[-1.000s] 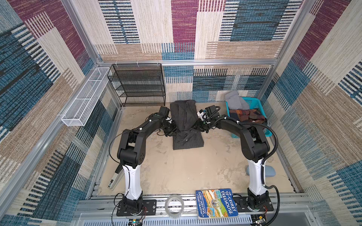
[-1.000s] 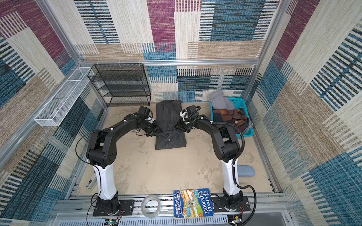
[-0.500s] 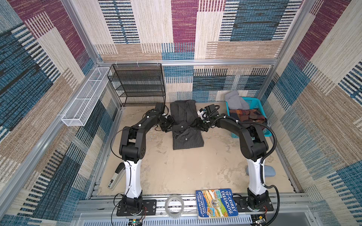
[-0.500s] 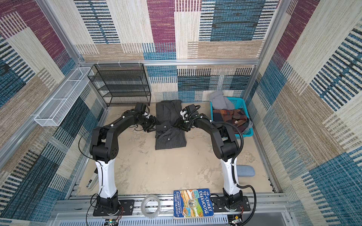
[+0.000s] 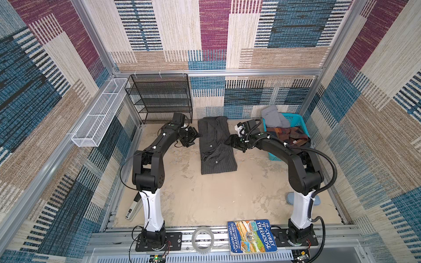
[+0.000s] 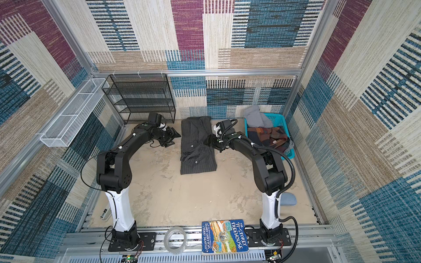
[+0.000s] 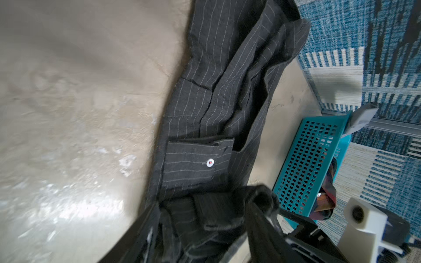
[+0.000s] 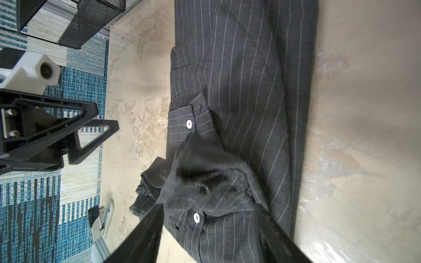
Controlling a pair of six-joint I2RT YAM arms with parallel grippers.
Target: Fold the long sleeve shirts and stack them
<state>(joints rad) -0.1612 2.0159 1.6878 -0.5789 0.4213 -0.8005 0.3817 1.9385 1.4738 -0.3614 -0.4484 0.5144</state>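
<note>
L end effector [image 5: 194,139]: jaws spread, nothing held, positioned just beside L edge of shirt | shirt [image 5: 215,148]: charcoal pinstripe, laid on desk [image 5: 205,193] at rear centre, folded to narrow strip, buttoned cuffs on top | R end effector [image 5: 227,141]: jaws spread, at R edge, loose cloth seen btwn fingers | teal basket [image 5: 293,117]: other garments held, R of shirt

Bright even light; wrist views fairly sharp.
</note>
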